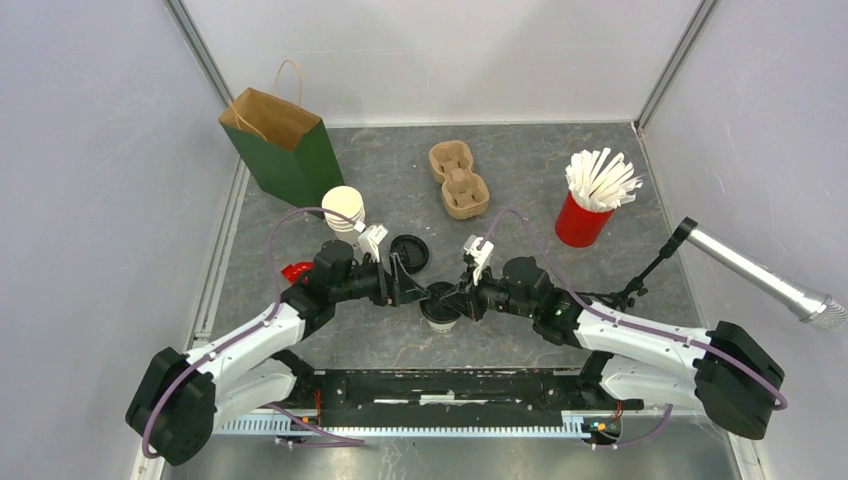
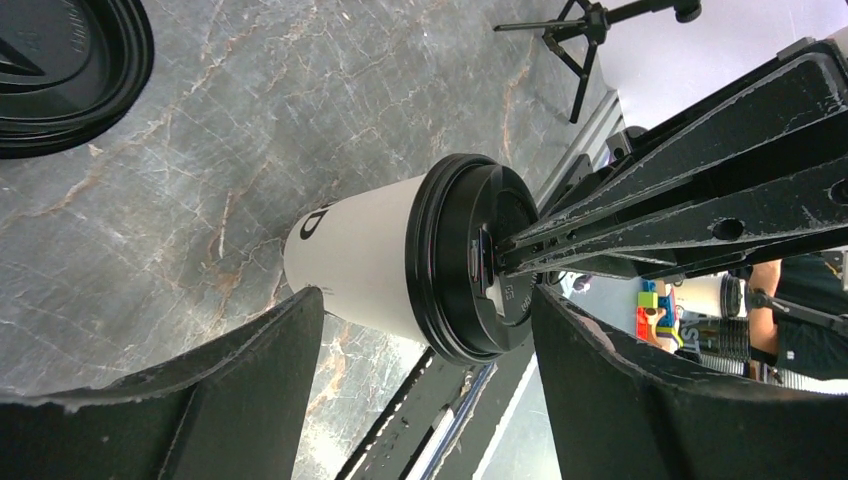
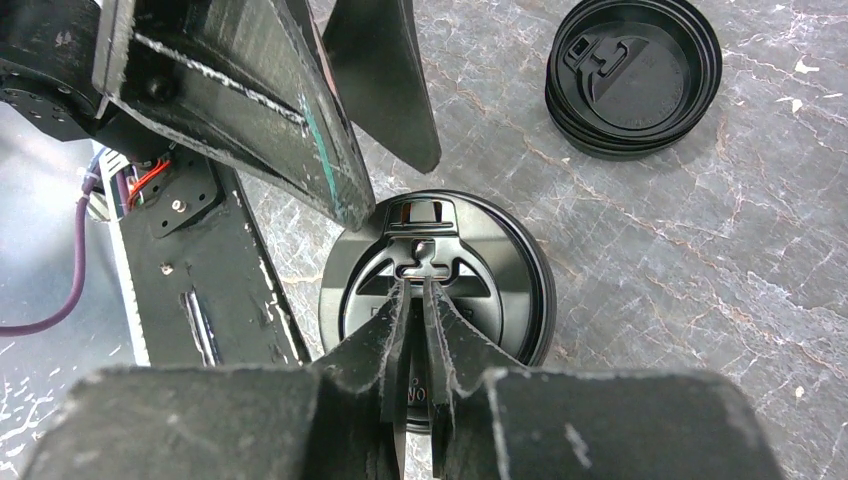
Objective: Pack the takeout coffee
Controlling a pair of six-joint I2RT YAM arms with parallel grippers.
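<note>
The coffee cup [image 1: 440, 306] was seen standing upright on the grey marbled table [image 1: 560, 150], near its front edge and about midway between left and right. Its black lid [image 3: 500, 270] was seated on the white body, and dark lettering was visible on the side in the left wrist view.

The left gripper [image 2: 429, 291] was reached in from the left with its jaws held wide apart, both fingers at the left side of the cup. Whether either finger was touching the cup could not be told. The right gripper [image 3: 417, 285] was reached in from the right with its jaws brought together, only a thin slit being left between them. Its tips were set on the top of the lid, close to the moulded tab at the centre.

A stack of black lids [image 1: 410, 252] was lying just beyond the cup, slightly to the left. A stack of plain white cups [image 1: 344, 209] was placed farther left and back, with a green paper bag [image 1: 285, 152] standing open behind it in the far left corner. A brown cardboard cup carrier [image 1: 458, 180] was laid at the far middle, and a red cup of white straws [image 1: 588, 208] was standing at the far right. A microphone [image 1: 760, 278] on a small stand was positioned at the right edge.
</note>
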